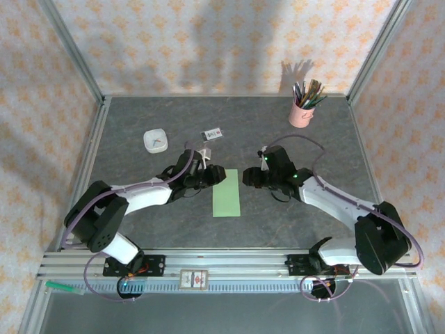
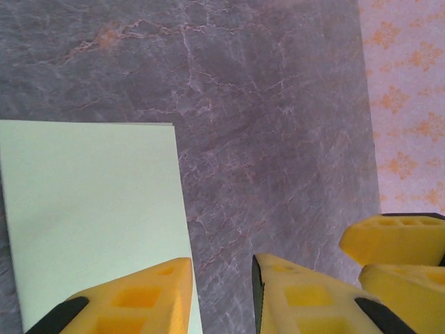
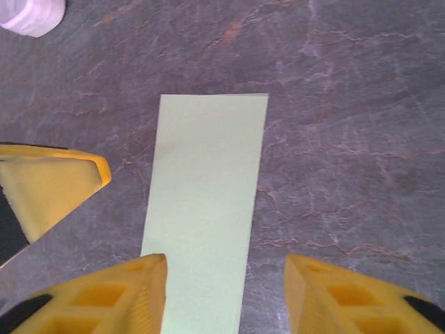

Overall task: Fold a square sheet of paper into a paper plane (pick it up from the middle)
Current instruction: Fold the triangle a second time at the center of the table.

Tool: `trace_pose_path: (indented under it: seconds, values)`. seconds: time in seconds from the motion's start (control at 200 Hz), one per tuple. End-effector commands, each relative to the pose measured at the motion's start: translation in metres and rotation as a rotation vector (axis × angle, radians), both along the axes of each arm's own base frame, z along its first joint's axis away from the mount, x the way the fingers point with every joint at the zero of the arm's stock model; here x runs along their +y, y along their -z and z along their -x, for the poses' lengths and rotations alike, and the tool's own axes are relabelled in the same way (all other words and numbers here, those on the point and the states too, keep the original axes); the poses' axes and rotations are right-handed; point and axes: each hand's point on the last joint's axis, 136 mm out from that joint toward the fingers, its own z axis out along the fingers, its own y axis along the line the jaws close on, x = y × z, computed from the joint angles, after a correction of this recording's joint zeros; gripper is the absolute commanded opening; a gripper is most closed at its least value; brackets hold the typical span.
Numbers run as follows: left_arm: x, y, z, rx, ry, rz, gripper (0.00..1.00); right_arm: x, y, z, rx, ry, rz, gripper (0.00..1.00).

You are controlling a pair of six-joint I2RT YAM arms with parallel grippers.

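Left gripper (image 2: pixel 221 296) hangs spread and empty, the pale green paper (image 2: pixel 90 223) lying flat on the table (image 2: pixel 278 139), partly hidden behind one yellow finger (image 2: pixel 132 303); right gripper (image 3: pixel 226 292), jaws wide, has the paper just ahead, near end cut off.

The table (image 1: pixel 278 125) has a dark grey top with a stone pattern. A pale green paper (image 1: pixel 225 193) lies flat near the middle, as a narrow rectangle. Further back are a small white clock (image 1: pixel 155 141) and a small card (image 1: pixel 212 133). A pink cup (image 1: pixel 301 111) with pencils stands at the far right.
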Motion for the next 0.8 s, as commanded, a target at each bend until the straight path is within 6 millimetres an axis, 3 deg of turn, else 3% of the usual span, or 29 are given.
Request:
trace_pose_path:
  seconds: [0.0,0.21,0.46,0.796]
  values:
    - [-0.008,0.011,0.001,0.014,0.059,-0.008,0.31,-0.018,0.012,0.009,0.049,0.099,0.045,0.58]
    - [-0.012,0.03,0.004,0.049,0.095,-0.044,0.3,-0.014,0.011,0.016,0.058,0.118,0.009,0.67]
    - [-0.01,0.058,0.005,0.096,0.103,-0.092,0.29,-0.002,0.015,0.021,0.09,0.125,-0.024,0.67]
    - [0.001,0.076,0.014,0.126,0.094,-0.146,0.27,0.03,0.032,0.056,0.186,0.07,-0.148,0.65]
